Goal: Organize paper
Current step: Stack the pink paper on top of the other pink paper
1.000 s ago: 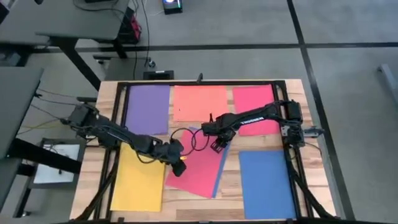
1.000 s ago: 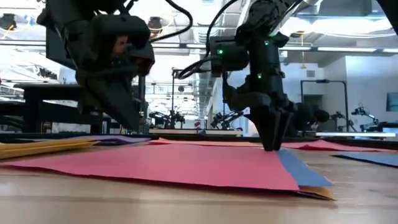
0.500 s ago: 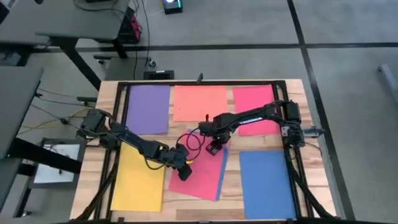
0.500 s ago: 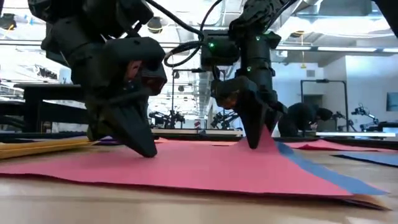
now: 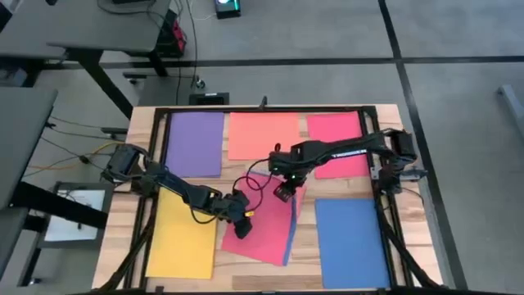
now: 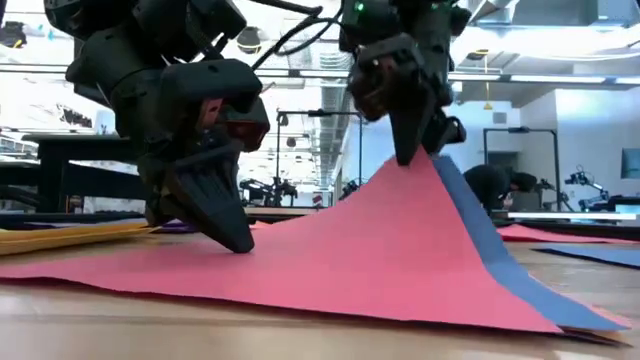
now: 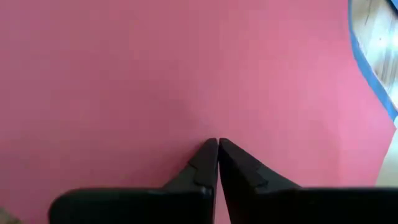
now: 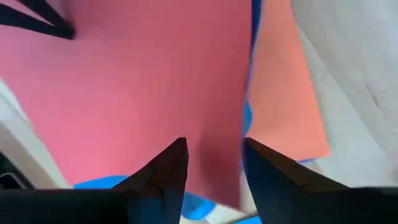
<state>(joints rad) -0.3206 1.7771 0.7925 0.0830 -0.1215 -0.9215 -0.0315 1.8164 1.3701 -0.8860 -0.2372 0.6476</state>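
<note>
two pincers (image 5: 243,230) (image 5: 282,193); eight paper sheets (image 5: 261,218).

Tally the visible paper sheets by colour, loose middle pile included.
Purple paper sheets: 1
Yellow paper sheets: 1
Salmon-orange paper sheets: 2
Pink-red paper sheets: 2
Blue paper sheets: 2
Total: 8

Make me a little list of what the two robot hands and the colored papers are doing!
left gripper: shut, tips pressing the pink-red sheet flat on the table
right gripper: pinching the sheet's far corner, raised into a peak
under it: blue sheet, lifted along too
lying flat: purple sheet, salmon-orange sheet, yellow sheet
table: wooden
</note>
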